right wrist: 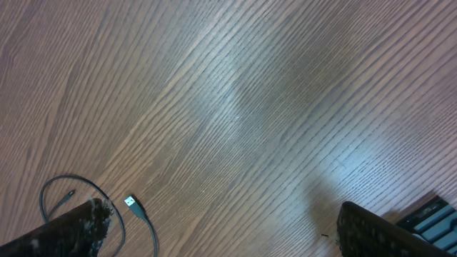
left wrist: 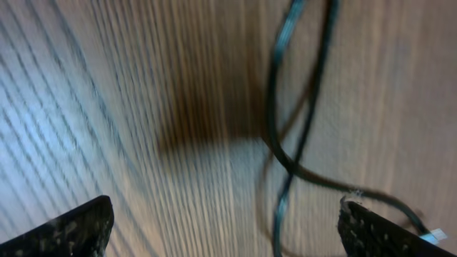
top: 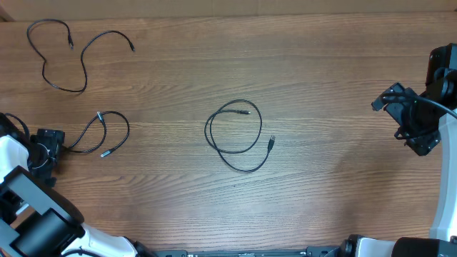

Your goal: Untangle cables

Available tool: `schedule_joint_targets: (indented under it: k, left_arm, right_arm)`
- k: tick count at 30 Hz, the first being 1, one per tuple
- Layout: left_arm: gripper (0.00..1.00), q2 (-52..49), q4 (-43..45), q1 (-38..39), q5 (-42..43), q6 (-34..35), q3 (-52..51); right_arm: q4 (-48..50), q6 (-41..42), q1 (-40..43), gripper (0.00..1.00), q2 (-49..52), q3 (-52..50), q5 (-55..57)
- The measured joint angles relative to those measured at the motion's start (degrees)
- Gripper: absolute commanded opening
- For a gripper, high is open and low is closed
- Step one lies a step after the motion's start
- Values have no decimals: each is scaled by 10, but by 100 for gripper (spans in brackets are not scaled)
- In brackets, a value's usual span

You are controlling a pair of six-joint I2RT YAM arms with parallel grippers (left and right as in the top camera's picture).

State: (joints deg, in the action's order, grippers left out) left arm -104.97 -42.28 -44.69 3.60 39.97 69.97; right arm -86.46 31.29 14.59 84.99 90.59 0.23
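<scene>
Three thin black cables lie apart on the wooden table. One (top: 66,56) snakes at the far left. One (top: 107,132) loops at the left, just right of my left gripper (top: 47,148). One (top: 235,135) coils at the middle. My left gripper (left wrist: 225,228) is open, low over the table, with a strand of the left cable (left wrist: 282,153) between its fingers. My right gripper (top: 407,121) is open and empty at the right edge, raised; its view (right wrist: 221,228) shows the middle cable's plug (right wrist: 133,204) at the lower left.
Bare wood grain fills the table (top: 335,78) between the cables. The arm bases (top: 28,221) stand at the front left and the front right corner.
</scene>
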Motion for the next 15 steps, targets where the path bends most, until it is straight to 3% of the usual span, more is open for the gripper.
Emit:
schedule_joint_targets:
  k: [7,10,15]
  left_arm:
    - [100,-15,29,21,-84,4,-1]
    - [94,-15,49,41,-108,0,-1]
    - [99,-15,62,76,-125,-4,1]
  right_arm:
    - [0,0,0,100,0,0,0]
    - [0,0,0,100,0,0,0]
    - [0,0,0,100,0,0,0]
